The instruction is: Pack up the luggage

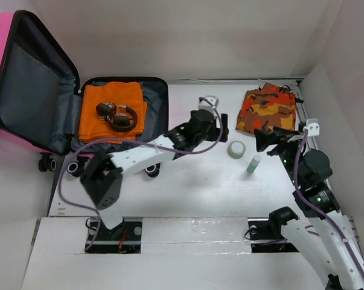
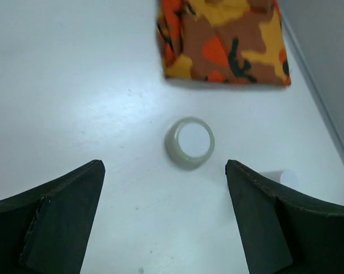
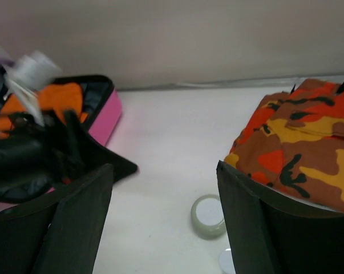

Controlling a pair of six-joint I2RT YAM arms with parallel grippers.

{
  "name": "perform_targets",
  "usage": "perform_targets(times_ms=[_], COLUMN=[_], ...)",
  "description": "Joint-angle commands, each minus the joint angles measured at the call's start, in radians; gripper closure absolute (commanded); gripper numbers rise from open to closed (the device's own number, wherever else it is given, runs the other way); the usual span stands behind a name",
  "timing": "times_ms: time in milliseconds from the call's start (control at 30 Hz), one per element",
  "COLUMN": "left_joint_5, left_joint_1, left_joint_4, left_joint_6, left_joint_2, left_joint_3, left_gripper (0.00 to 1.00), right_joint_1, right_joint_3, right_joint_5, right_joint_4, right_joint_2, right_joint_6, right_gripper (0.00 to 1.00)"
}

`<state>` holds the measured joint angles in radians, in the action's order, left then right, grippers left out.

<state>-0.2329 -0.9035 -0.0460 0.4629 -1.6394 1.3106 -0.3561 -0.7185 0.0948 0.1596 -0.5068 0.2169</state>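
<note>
The hot-pink luggage (image 1: 0,72) lies open at the far left, its lid propped up. In its base lie a folded orange cloth (image 1: 112,103) and brown headphones (image 1: 118,116). My left gripper (image 1: 221,130) is open and empty, hovering left of a pale green round jar (image 1: 236,149). In the left wrist view the jar (image 2: 190,141) sits just ahead of the open gripper (image 2: 165,165). My right gripper (image 1: 269,138) is open and empty over the near edge of a folded orange camouflage cloth (image 1: 268,109). Its wrist view shows the gripper (image 3: 163,168), the jar (image 3: 209,214), the cloth (image 3: 297,148) and the luggage (image 3: 103,117).
A small green bottle with a white cap (image 1: 253,164) stands near the jar, on its right. Its cap also shows in the left wrist view (image 2: 281,178) and the right wrist view (image 3: 227,261). White walls enclose the table at the back and right. The left arm (image 3: 46,154) fills the left of the right wrist view.
</note>
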Motion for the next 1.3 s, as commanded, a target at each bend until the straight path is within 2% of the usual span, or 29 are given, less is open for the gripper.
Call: perform_targets(times_ms=[0,67,233,467,567,833,1067,1267], left_joint_5=[0.088,0.159,0.145,0.126,0.126,0.155,0.155,0.003], left_joint_1=[0.021,0.008,-0.066,-0.066,-0.066,-0.075,-0.106,-0.106], left_joint_4=[-0.032,0.007,0.090,0.248,0.264,0.241,0.264,0.305], left_joint_6=[-0.006,-0.006,-0.092,-0.092,-0.102,-0.112,-0.122,-0.113], left_joint_2=[-0.141,-0.253,-0.434,-0.660,-0.695,-0.705,-0.763,-0.783], left_joint_3=[0.079,0.183,0.448,0.693,0.713,0.638,0.665,0.647], left_gripper=[0.18,0.18,0.14,0.12,0.12,0.11,0.11,0.19], right_joint_1=[-0.011,-0.011,-0.011,-0.011,-0.011,-0.011,-0.011,-0.011], right_joint_3=[-0.007,-0.007,-0.007,-0.007,-0.007,-0.007,-0.007,-0.007], right_joint_5=[0.074,0.074,0.065,0.065,0.056,0.013,-0.018,-0.018], right_joint_4=[-0.011,-0.011,-0.011,-0.011,-0.011,-0.020,-0.020,-0.020], right_joint_2=[0.039,0.028,-0.015,-0.015,-0.015,-0.033,-0.042,-0.042], right_joint_6=[0.009,0.009,0.009,0.009,0.009,0.009,0.009,0.009], right_gripper=[0.22,0.20,0.07,0.05,0.04,0.00,0.00,0.00])
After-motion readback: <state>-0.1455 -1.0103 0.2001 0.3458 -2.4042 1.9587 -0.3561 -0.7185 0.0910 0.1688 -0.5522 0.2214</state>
